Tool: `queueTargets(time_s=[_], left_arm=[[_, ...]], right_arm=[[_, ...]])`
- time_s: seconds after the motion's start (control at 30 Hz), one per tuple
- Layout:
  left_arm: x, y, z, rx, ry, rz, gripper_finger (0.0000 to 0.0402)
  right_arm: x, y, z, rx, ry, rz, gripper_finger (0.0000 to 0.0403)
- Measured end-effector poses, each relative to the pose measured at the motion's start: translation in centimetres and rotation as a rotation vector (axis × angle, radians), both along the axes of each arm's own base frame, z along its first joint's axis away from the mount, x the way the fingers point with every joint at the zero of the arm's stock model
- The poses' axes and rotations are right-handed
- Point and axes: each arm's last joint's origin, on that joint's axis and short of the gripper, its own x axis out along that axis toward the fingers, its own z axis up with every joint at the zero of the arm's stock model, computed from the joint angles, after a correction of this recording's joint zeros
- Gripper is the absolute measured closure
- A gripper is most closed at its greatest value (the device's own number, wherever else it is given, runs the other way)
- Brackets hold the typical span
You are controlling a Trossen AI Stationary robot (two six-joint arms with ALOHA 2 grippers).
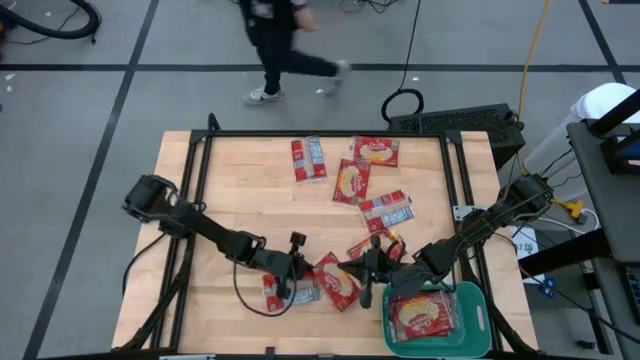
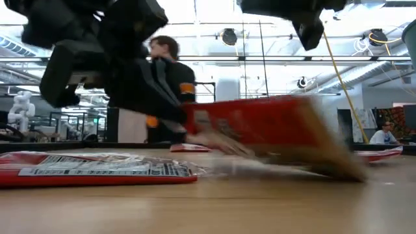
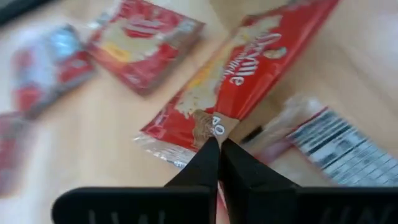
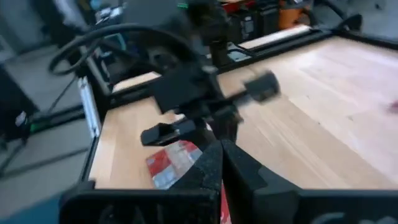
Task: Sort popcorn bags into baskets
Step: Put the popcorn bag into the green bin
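Red bag (image 1: 338, 281) near the table's (image 1: 250, 190) front edge, left gripper (image 1: 312, 276) clamped on its end. Right gripper (image 1: 366, 270) pinched together beside it (holds nothing visible), crowded. Teal basket (image 1: 476, 322) at front-right corner, partly cut off, bag (image 1: 420, 315) inside.

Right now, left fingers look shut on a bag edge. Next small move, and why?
Probably a short lift. The left gripper is shut on the edge of a bag that is already mostly off the table, beside another packet. Raising it higher first should clear that neighbour before any carry toward the basket.
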Motion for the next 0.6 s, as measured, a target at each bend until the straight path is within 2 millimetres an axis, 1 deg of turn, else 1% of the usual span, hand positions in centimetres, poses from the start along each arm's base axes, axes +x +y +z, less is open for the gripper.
queueTargets(time_s=[0.1,0.17,0.3,0.37,0.47,0.6], left_arm=[[-0.7,-0.1,1.6,0.134,-0.046,0.012,0.0397],[-1.2,-0.3,2.5,0.227,-0.069,0.016,0.0397],[-2.1,-1.3,3.9,0.408,-0.127,-0.008,0.0398],[-2.6,-1.9,4.5,0.491,-0.152,-0.016,0.0398],[-3.4,-2.9,5.0,0.616,-0.170,-0.021,0.0399],[-4.5,-4.1,6.0,0.742,-0.218,0.003,0.0399]], right_arm=[[1.1,-1.2,0.7,0.071,-0.024,-0.037,0.0403],[1.8,-2.1,0.9,0.094,-0.006,-0.004,0.0403],[2.6,-3.8,0.2,0.205,0.125,0.113,0.0402],[2.8,-4.4,-0.1,0.233,0.177,0.163,0.0396],[2.9,-5.2,-0.6,0.242,0.244,0.203,0.0370],[3.1,-6.0,-0.7,0.183,0.268,0.263,0.0312]])
